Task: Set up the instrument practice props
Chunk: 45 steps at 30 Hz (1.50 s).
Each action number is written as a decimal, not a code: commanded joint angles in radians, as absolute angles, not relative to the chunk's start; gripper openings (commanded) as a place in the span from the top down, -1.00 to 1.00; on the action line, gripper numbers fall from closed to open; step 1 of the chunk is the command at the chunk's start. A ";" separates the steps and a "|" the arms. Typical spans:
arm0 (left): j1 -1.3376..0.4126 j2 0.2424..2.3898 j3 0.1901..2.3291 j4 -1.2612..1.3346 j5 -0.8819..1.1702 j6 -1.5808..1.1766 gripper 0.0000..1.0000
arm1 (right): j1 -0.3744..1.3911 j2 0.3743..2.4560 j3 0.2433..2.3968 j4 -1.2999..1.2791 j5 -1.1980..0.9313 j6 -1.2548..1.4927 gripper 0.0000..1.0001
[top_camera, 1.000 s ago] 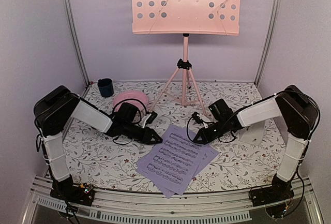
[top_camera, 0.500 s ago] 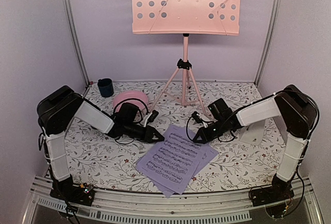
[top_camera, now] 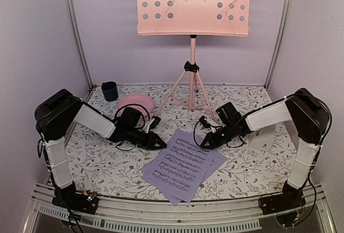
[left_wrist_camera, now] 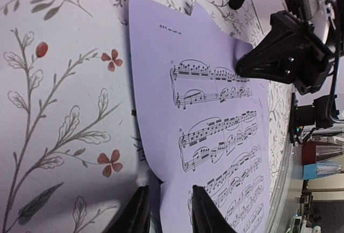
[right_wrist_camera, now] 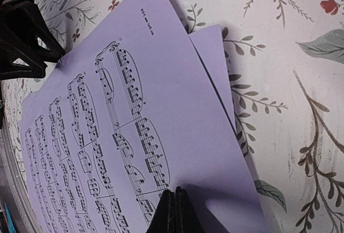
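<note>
The lavender printed sheet music pages (top_camera: 181, 169) lie flat on the flower-patterned tablecloth (top_camera: 102, 163), in the middle of the table toward its near edge. At least 2 sheets overlap, and the lower one shows past the top one's right side. The left gripper (left_wrist_camera: 169, 211) sits low at the pages' left edge, its 2 black fingers apart with the paper's edge in the gap between them. The right gripper (right_wrist_camera: 174, 207) has its fingers pressed together, and its tip rests on the top page near the right edge. The pink music stand with a perforated flat desk (top_camera: 193, 7) stands upright on its tripod at the back centre, well apart from the pages. The small white pyramid-shaped metronome (top_camera: 264, 139) is partly hidden behind the right forearm. A round pink plate (top_camera: 141, 102) lies just behind the left gripper, and a dark blue cup (top_camera: 109, 90) stands in the far left corner.
</note>
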State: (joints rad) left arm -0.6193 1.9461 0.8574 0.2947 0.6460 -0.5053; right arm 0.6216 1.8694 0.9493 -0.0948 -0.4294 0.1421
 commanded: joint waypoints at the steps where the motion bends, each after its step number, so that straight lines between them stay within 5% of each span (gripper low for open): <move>1: -0.609 1.904 0.830 0.200 0.622 -0.482 0.40 | 0.626 1.934 0.936 -0.163 -0.340 0.150 1.00; 31: -0.643 2.048 0.928 0.371 0.721 -0.592 0.52 | 0.626 1.937 0.938 -0.160 -0.340 0.157 1.00; 45: -0.659 2.020 0.916 0.462 0.675 -0.604 1.00 | 0.626 1.812 0.935 -0.138 -0.341 0.156 0.85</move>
